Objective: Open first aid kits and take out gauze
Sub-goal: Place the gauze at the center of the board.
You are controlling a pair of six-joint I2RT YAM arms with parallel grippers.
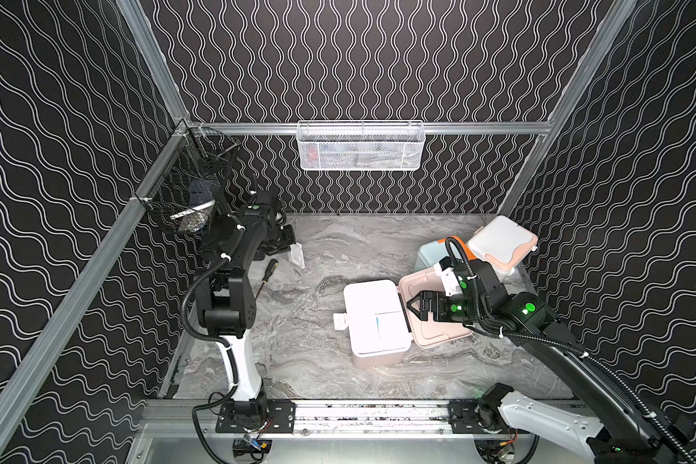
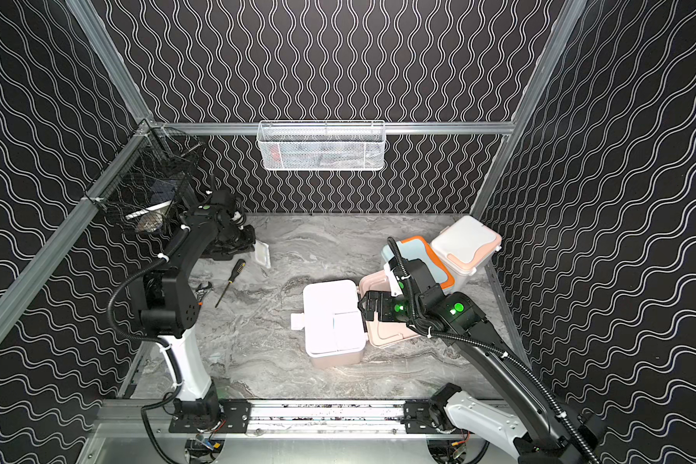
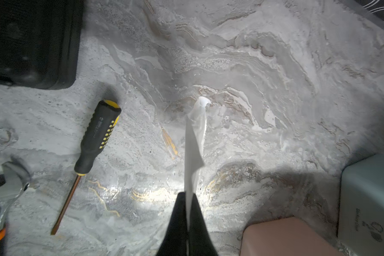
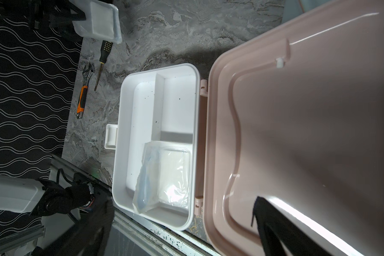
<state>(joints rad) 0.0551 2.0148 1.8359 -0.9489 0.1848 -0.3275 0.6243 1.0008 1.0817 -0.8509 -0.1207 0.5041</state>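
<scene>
Marble tabletop [image 1: 318,249]: pink kit [image 1: 378,360] open, gauze packet [image 4: 173,175] in tray [image 4: 142,110]

Table [image 1: 338,249] centre open for passing. Left side: screwdriver [image 2: 228,286], wrench [image 2: 203,289], black case [image 3: 31,44]. Right side crowded: pink lid [image 1: 434,333] lying flat, blue-grey kit [image 2: 412,251], white kit [image 2: 465,241].

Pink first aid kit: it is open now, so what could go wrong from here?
1. The left gripper pinches its gauze packet only by one edge, so it may slip out.
2. The right gripper hangs open over the pink lid; reaching for the other gauze packet in the white tray, it may shove the kit.
</scene>
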